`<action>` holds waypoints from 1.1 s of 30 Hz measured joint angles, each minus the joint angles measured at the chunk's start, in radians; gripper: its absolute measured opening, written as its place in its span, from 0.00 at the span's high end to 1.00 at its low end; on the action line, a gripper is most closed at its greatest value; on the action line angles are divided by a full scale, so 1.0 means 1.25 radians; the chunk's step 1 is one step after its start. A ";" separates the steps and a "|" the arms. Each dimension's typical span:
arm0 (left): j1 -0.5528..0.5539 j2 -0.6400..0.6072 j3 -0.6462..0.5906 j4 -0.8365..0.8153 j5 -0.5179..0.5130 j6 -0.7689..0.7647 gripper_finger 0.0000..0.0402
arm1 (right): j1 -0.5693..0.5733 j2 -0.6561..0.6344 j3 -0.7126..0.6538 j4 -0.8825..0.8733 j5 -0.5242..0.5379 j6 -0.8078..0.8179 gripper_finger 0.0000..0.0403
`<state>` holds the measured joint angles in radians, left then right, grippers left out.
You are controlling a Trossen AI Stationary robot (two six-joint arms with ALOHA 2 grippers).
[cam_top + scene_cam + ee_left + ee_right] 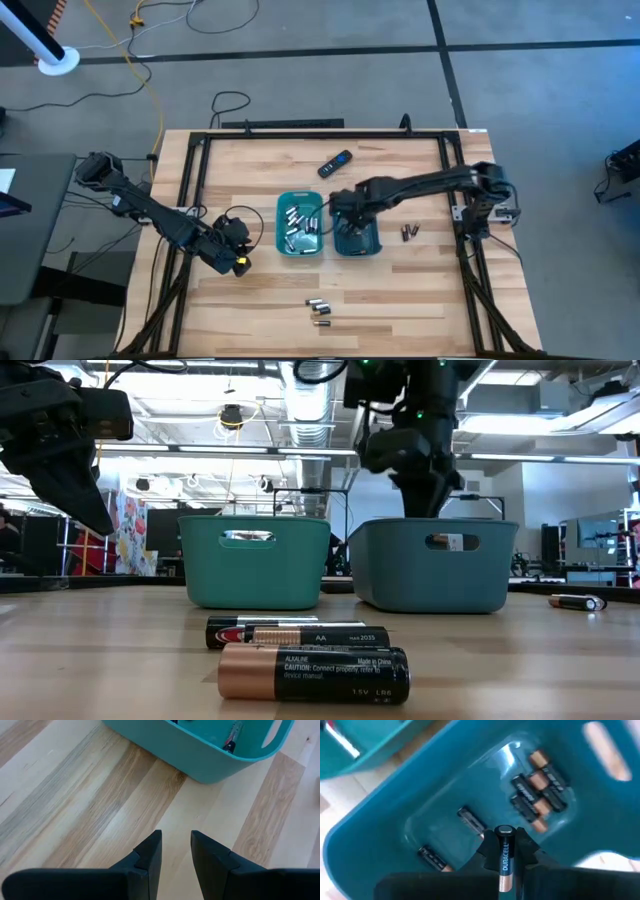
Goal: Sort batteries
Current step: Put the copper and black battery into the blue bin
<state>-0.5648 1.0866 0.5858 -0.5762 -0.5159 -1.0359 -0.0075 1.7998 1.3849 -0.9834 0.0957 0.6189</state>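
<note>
Two teal trays stand side by side mid-table. The left tray (pixel 300 225) holds silvery batteries; the right tray (pixel 357 240) holds dark, coppery-ended ones (pixel 540 795). My right gripper (pixel 505 845) hangs over the right tray (pixel 445 795), shut on a dark Duracell battery (pixel 505 857). My left gripper (pixel 176 847) is open and hovers over bare wood near the left tray's (pixel 200 750) left side. Loose batteries lie on the table near the front edge (pixel 318 306) and right of the trays (pixel 408 232). My right gripper pinches the dark battery by its body (pixel 505 851) between the two fingers (pixel 487 849), coming from above and pointing down into the right tray. The battery lies along the fingers, silver end (pixel 505 830) outward and coppery end (pixel 504 882) back. It is lifted clear of the tray floor.
A black remote (pixel 335 163) lies beyond the trays toward the far edge. In the low view, several batteries (pixel 310 672) lie close in front of the trays and a couple lie off to the right. A black frame (pixel 190 190) runs along the table's sides.
</note>
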 joint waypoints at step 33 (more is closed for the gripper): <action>0.000 0.000 0.000 0.059 0.001 0.009 0.75 | 0.008 0.125 0.001 0.042 -0.014 -0.018 0.67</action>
<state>-0.5648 1.0866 0.5858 -0.5022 -0.5150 -1.0242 0.0025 1.9564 1.3861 -0.9314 0.0778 0.5966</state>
